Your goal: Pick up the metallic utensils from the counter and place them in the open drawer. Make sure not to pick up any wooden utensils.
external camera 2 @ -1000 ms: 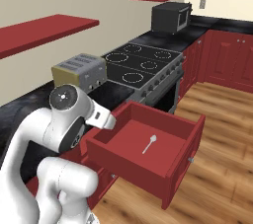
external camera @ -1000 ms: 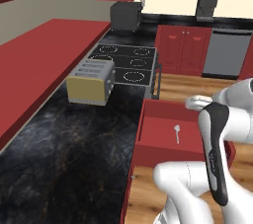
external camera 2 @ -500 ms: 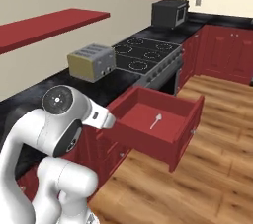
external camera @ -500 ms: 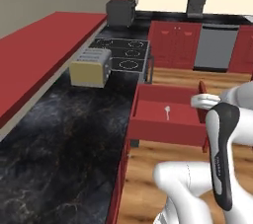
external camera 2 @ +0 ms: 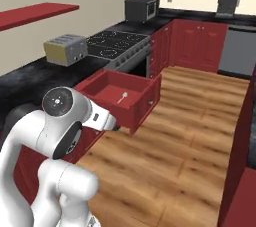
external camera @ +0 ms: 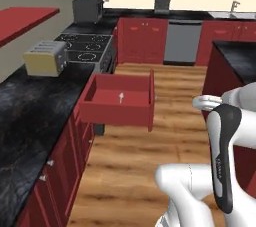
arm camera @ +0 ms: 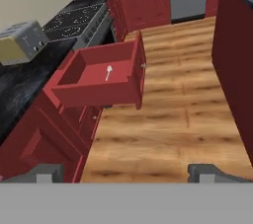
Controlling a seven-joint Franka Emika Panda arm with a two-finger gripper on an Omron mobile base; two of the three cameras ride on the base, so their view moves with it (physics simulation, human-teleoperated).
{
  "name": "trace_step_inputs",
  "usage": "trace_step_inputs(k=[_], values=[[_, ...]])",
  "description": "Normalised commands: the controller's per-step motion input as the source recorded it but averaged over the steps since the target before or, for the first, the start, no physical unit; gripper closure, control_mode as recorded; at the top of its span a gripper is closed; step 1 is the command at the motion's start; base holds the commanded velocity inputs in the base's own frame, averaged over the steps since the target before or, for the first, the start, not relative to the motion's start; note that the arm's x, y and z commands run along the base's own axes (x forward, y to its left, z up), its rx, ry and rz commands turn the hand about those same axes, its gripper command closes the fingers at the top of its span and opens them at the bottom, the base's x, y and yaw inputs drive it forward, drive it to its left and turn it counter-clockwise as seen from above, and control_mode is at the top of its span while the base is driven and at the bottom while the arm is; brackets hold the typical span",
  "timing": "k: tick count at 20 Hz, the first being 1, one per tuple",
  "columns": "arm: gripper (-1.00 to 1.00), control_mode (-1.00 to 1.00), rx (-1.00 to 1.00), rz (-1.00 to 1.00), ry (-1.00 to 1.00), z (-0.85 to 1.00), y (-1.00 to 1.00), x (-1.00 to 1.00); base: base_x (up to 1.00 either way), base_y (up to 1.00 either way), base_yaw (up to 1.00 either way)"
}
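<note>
Since the earlier pictures the base has swung round, so both base views have shifted: the shallow dark red open drawer (external camera: pixel 119 100), once close under the cameras, now stands further off, and a wide strip of light wooden plank floor (external camera: pixel 145 171) has come into view. Nothing in the scene itself has moved.

One slim silvery spoon (arm camera: pixel 108 73) with a tiny round bowl lies flat on the drawer's bottom, near the middle, apart from all four walls; it also shows as a pale sliver in the right base view (external camera 2: pixel 123 97). The drawer juts out over the floor from the run of dark red cabinets (arm camera: pixel 59 141).

On the black marbled top above those cabinets sits a cream and silver boxy toaster (external camera: pixel 45 57), and beyond it a black stove top with ring burners (external camera 2: pixel 116 42). A dark microwave (external camera 2: pixel 141 8) stands in the far corner. At the right edge of the left base view rises the dark red side of the island counter (external camera: pixel 235 58) with its glossy black top.

The gripper (arm camera: pixel 127 172) hangs over bare floor, well short of the drawer, its dark fingertips (arm camera: pixel 206 172) spread wide with nothing between them.
</note>
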Motion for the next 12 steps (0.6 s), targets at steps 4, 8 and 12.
trace_step_inputs(k=[4, 8, 12], values=[[-1.0, 1.0, 0.0, 0.0, 0.0, 0.0, 0.0, 0.0, -0.98, -0.78, -0.21], [-1.0, 1.0, 0.0, 0.0, 0.0, 0.0, 0.0, 0.0, -0.16, -1.0, -0.16], [-1.0, 1.0, 0.0, 0.0, 0.0, 0.0, 0.0, 0.0, 0.01, -1.0, -0.1]])
